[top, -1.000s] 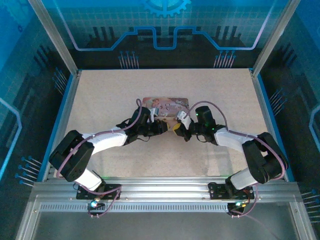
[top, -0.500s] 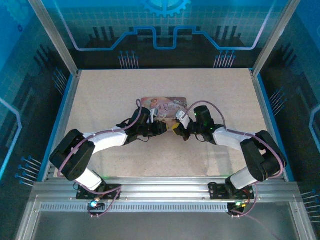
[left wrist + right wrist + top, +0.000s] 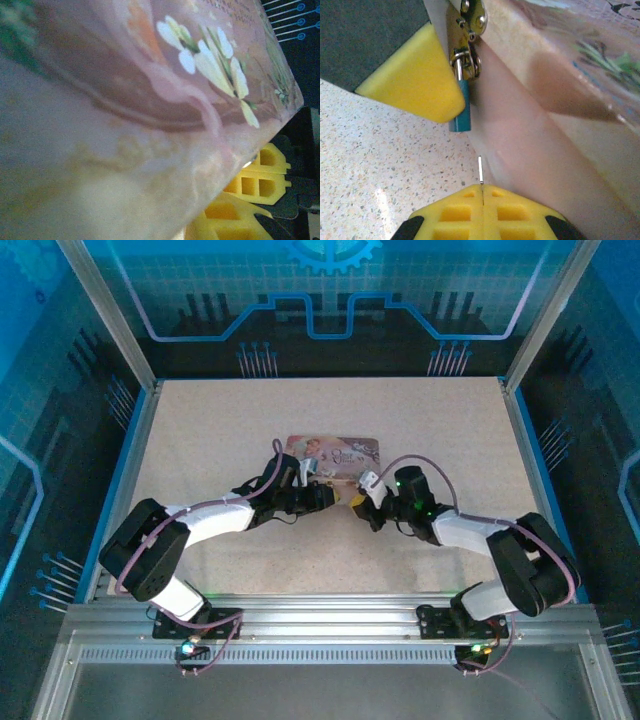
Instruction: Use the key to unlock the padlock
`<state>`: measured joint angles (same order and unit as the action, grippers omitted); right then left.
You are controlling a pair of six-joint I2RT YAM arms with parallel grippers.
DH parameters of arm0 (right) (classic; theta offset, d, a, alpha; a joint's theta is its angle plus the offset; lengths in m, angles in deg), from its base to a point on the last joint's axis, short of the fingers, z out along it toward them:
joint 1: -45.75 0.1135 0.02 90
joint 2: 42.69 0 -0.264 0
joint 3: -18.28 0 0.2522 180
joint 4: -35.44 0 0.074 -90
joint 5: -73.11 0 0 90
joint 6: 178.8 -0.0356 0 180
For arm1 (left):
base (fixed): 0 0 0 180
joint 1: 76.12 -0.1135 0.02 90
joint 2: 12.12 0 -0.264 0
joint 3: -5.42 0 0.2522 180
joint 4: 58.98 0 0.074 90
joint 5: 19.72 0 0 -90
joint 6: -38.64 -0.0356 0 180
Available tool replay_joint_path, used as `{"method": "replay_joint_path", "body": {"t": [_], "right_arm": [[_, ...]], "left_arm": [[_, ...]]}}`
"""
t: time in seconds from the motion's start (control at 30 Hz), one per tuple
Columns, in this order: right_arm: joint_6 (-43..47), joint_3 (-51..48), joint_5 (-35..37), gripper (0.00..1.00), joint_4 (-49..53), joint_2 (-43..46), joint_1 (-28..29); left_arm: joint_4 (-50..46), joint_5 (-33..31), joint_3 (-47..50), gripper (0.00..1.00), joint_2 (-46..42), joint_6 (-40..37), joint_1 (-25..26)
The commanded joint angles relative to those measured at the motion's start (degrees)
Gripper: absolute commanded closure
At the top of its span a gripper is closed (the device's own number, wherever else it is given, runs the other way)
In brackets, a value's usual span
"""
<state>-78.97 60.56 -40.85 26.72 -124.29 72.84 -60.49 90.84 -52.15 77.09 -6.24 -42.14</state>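
Note:
A small padlock (image 3: 460,111) with a teal body and a silver shackle hangs from the hasp (image 3: 474,15) on the side of the pink illustrated tin (image 3: 560,125). My left gripper (image 3: 328,495) is shut on the padlock: one yellow finger (image 3: 415,82) lies against its left side, the other is hidden. My right gripper (image 3: 483,192) is shut on the thin silver key (image 3: 480,171). The key's blade points up at the padlock's underside, a short gap below it and slightly right. From above, both grippers meet just in front of the tin (image 3: 335,450).
The tin's lid with white flowers (image 3: 125,100) looms close in the left wrist view, with yellow gripper fingers (image 3: 260,175) at its lower right corner. Speckled tabletop (image 3: 380,165) lies left of the key. Blue enclosure walls (image 3: 135,430) ring the table.
My right arm's wrist has shifted a little toward the near edge and to the right, its gripper staying by the padlock. The left arm has not moved.

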Motion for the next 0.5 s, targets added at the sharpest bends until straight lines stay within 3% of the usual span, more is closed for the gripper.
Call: {"method": "replay_joint_path", "body": {"t": [0.0, 0.47], "right_arm": [[-2.1, -1.4, 0.3, 1.0, -3.4, 1.8, 0.4], [-6.5, -5.1, -5.8, 1.0, -10.9, 3.9, 0.3]], "left_arm": [[1.7, 4.4, -0.1, 0.77, -2.9, -0.5, -0.8], [-0.3, 8.4, 0.1, 0.77, -4.8, -1.7, -3.0]]}}
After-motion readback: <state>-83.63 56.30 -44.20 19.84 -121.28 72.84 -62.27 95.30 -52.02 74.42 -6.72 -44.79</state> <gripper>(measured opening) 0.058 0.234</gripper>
